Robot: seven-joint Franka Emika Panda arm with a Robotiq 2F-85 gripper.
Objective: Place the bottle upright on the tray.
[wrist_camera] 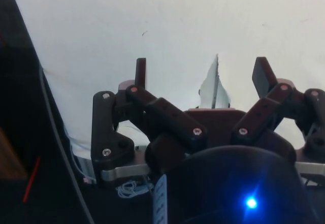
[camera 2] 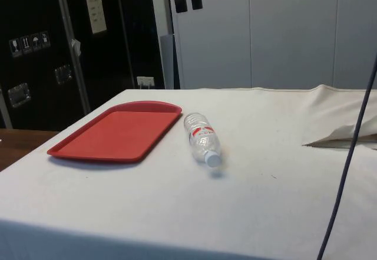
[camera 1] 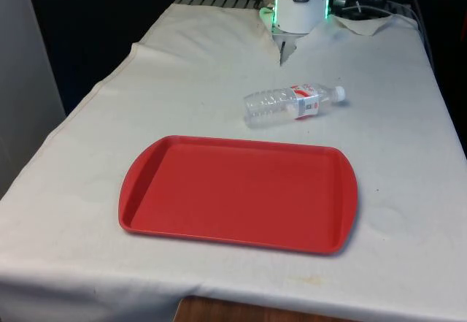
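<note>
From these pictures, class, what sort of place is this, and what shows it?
Probably a robotics lab: a table under a white cloth, dark cabinets behind, and a tray and bottle laid out for a test.

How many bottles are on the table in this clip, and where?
1. The clear bottle lies on its side on the white cloth, just beyond the far edge of the red tray, not on it.

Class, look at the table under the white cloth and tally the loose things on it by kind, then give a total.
Trays: 1, the red tray, with nothing on it.
Bottles: 1, the clear plastic bottle, lying on its side on the cloth beside the tray, not touching it.
Total: 2
</note>
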